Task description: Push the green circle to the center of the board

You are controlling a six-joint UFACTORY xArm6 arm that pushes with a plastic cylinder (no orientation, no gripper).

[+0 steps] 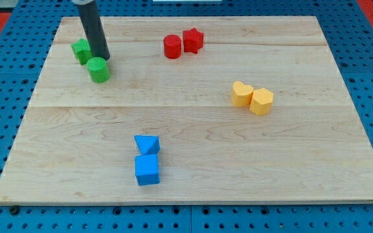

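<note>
The green circle (98, 69) lies at the upper left of the wooden board (193, 162). A second green block (81, 50), its shape unclear, lies just up and left of it, partly behind the rod. My tip (101, 58) rests on the board between the two green blocks, touching the top edge of the green circle. The dark rod rises from there to the view's top.
A red circle (172, 46) and a red star (192, 40) sit together at top centre. A yellow heart (241, 94) and a yellow hexagon (261, 101) touch at the right. A blue triangle (147, 144) sits above a blue cube (147, 169) at bottom centre.
</note>
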